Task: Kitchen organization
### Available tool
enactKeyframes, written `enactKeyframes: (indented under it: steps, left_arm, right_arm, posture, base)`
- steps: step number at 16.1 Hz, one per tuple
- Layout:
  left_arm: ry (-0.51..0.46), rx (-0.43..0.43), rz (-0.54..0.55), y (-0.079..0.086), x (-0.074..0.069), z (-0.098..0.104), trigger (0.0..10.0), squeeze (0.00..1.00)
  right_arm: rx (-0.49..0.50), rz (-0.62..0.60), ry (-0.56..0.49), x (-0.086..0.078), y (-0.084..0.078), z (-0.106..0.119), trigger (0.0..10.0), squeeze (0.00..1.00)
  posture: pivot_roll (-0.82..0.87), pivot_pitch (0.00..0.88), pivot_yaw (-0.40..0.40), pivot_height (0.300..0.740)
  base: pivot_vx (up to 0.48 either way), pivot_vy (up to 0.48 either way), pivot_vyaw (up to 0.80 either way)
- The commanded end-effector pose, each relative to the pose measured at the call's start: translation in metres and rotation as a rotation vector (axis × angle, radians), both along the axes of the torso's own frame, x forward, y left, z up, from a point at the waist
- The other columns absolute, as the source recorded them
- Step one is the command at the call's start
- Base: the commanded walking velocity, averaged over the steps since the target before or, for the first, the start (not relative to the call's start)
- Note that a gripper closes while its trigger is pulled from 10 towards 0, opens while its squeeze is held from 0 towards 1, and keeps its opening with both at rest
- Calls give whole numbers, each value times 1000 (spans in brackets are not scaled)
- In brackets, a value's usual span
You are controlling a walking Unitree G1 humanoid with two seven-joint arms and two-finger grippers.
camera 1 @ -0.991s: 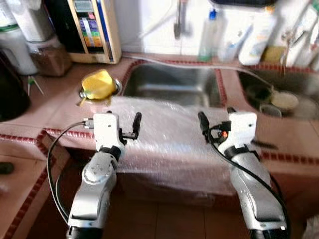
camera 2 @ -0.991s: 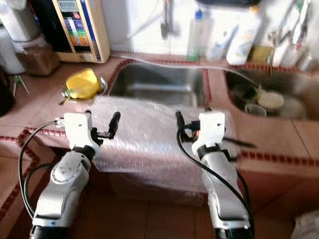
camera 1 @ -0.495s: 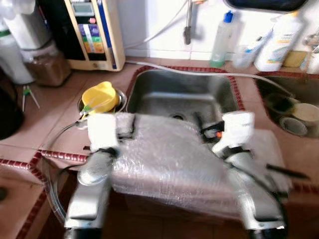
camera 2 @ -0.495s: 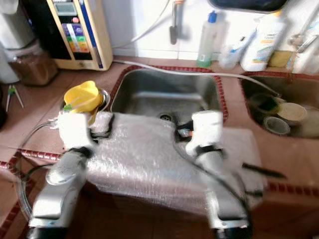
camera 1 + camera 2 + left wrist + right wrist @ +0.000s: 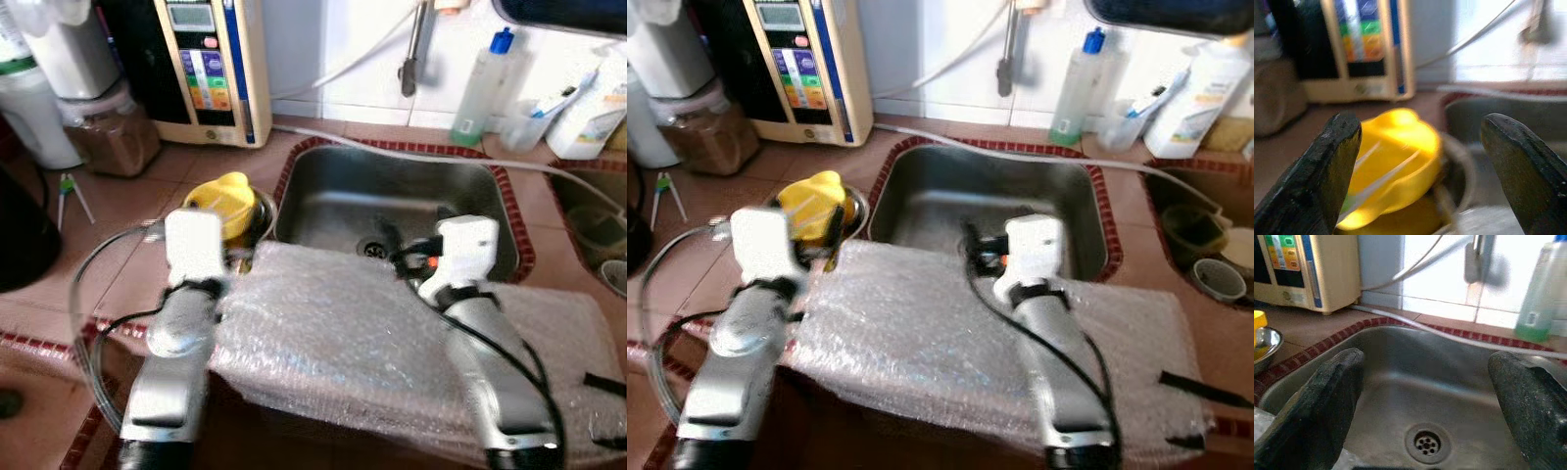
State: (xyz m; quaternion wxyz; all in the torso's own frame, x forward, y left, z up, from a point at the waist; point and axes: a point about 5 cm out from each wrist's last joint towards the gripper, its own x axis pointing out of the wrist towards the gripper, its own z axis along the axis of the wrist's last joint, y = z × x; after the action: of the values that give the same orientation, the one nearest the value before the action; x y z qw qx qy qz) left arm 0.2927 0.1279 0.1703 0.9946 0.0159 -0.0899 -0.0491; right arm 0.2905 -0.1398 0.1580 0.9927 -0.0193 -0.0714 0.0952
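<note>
A yellow plastic piece (image 5: 223,193) rests in a small steel bowl (image 5: 854,208) on the tiled counter, left of the steel sink (image 5: 392,196). A sheet of bubble wrap (image 5: 343,333) covers the counter's front edge and my right forearm lies over it. My left gripper (image 5: 1422,127) is open, just short of the yellow piece (image 5: 1396,161) and pointing at it. My right gripper (image 5: 1427,360) is open with nothing in it, at the sink's near rim, pointing level out over the sink.
A water purifier (image 5: 211,69) and a brown jar (image 5: 108,132) stand at the back left. A faucet (image 5: 411,49) and a clear bottle (image 5: 482,88) are behind the sink. A second basin with a cup (image 5: 1220,279) lies right. A dark appliance (image 5: 20,235) sits far left.
The camera has moved closer to the counter. Both arms have reached forward, to just past the bubble wrap's far edge by the bowl and sink.
</note>
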Motion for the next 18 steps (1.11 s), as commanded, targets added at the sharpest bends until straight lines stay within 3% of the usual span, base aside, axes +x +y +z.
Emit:
enactKeyframes:
  steps: [1,4,7,10,14,18]
  left_arm:
    - [-53,-3,50,8,1,14,10000,0]
    - [-53,9,96,13,1,11,10000,0]
    - [15,-44,206,29,5,3,10000,0]
    - [56,-54,176,26,7,-5,10000,0]
    - [39,-41,103,10,5,-2,10000,0]
    - [39,-39,92,12,7,-2,10000,0]
  right_arm:
    - [11,38,-16,-3,4,6,10000,0]
    - [11,51,-9,-7,1,7,10000,0]
    - [39,208,15,-17,15,12,10000,0]
    - [31,254,24,-21,18,13,10000,0]
    - [17,183,21,-18,9,14,10000,0]
    - [10,164,17,-18,8,15,10000,0]
  posture:
    - [-79,58,15,740]
    - [-84,62,15,740]
    - [-88,63,15,740]
    - [-97,63,13,740]
    - [-105,60,19,740]
    - [-104,62,21,740]
  base:
    - [0,0,0]
    - [0,0,0]
    - [0,0,0]
    - [0,0,0]
    - [0,0,0]
    - [0,-480,0]
